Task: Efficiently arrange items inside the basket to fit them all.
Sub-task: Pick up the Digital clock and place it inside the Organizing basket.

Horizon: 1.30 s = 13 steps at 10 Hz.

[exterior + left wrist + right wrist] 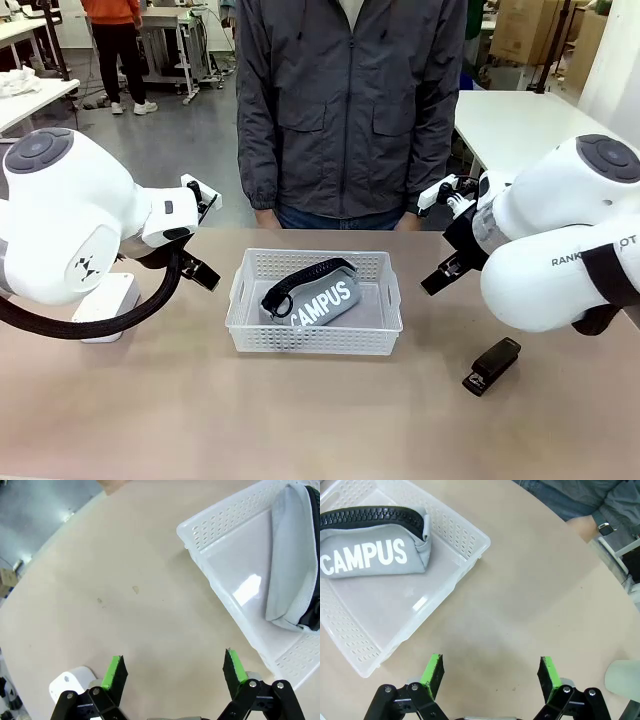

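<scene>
Plainly the worktop (150, 410) has room, but the white basket (314, 340) at its centre may not: the grey CAMPUS pouch (322, 298) sprawls diagonally inside, likely crowding out later items. The left hand (173, 661) and right hand (491, 664) hover wide, empty. The black stapler (492, 366), at the basket's four o'clock, could skid if pinched badly.

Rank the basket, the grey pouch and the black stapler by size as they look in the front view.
Largest: white basket.
Next: grey CAMPUS pouch, lying inside it.
Smallest: black stapler, though nearest the camera.
</scene>
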Available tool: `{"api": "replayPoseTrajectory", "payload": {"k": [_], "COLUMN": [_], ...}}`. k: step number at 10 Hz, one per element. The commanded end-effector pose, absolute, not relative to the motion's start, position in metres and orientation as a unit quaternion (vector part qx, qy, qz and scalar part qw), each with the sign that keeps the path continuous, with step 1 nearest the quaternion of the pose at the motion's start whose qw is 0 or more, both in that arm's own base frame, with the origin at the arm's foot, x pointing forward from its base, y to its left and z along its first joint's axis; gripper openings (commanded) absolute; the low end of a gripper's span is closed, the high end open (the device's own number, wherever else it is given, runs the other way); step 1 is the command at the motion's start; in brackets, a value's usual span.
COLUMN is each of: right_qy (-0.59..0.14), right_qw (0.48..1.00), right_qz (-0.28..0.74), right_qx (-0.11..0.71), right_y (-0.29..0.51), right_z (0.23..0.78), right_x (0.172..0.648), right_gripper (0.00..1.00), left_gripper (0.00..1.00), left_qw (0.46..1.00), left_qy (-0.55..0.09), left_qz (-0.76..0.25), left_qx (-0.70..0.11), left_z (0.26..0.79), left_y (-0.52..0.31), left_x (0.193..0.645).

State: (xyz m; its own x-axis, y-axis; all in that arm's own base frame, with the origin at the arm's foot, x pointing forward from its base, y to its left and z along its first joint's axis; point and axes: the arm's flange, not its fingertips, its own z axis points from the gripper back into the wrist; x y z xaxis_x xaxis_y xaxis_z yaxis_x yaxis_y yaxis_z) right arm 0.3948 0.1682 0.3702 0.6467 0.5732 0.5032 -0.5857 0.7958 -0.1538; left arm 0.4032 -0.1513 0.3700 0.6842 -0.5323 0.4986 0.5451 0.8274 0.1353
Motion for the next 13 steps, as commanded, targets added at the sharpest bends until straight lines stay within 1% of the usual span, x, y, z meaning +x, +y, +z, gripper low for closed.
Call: {"api": "replayPoseTrajectory", "payload": {"k": [1, 7, 8, 9, 10, 11, 12, 13], "right_qy": [-0.274, -0.273, -0.242, -0.212, -0.157, -0.139, -0.144, -0.131], "right_qw": [0.907, 0.907, 0.916, 0.923, 0.933, 0.944, 0.963, 0.946], "right_qz": [0.319, 0.319, 0.319, 0.321, 0.311, 0.257, 0.136, 0.123], "right_qx": [0.012, 0.011, 0.008, 0.036, 0.09, 0.153, 0.184, 0.271], "right_y": [0.168, 0.168, 0.164, 0.158, 0.145, 0.132, 0.122, 0.108], "right_z": [0.371, 0.37, 0.373, 0.381, 0.4, 0.424, 0.449, 0.472], "right_x": [0.395, 0.395, 0.393, 0.391, 0.385, 0.379, 0.374, 0.36], "right_gripper": [1.0, 1.0, 1.0, 1.0, 1.0, 1.0, 1.0, 1.0], "left_gripper": [1.0, 1.0, 1.0, 1.0, 1.0, 1.0, 1.0, 1.0], "left_qw": [0.917, 0.918, 0.913, 0.913, 0.912, 0.922, 0.944, 0.935], "left_qy": [-0.268, -0.268, -0.253, -0.239, -0.196, -0.157, -0.096, -0.106], "left_qz": [-0.294, -0.294, -0.317, -0.321, -0.327, -0.31, -0.248, -0.238], "left_qx": [-0.012, -0.012, -0.048, -0.083, -0.15, -0.17, -0.194, -0.24], "left_z": [0.37, 0.37, 0.375, 0.385, 0.402, 0.418, 0.438, 0.455], "left_y": [-0.151, -0.151, -0.15, -0.146, -0.137, -0.128, -0.122, -0.111], "left_x": [0.403, 0.403, 0.398, 0.391, 0.381, 0.372, 0.363, 0.352]}}
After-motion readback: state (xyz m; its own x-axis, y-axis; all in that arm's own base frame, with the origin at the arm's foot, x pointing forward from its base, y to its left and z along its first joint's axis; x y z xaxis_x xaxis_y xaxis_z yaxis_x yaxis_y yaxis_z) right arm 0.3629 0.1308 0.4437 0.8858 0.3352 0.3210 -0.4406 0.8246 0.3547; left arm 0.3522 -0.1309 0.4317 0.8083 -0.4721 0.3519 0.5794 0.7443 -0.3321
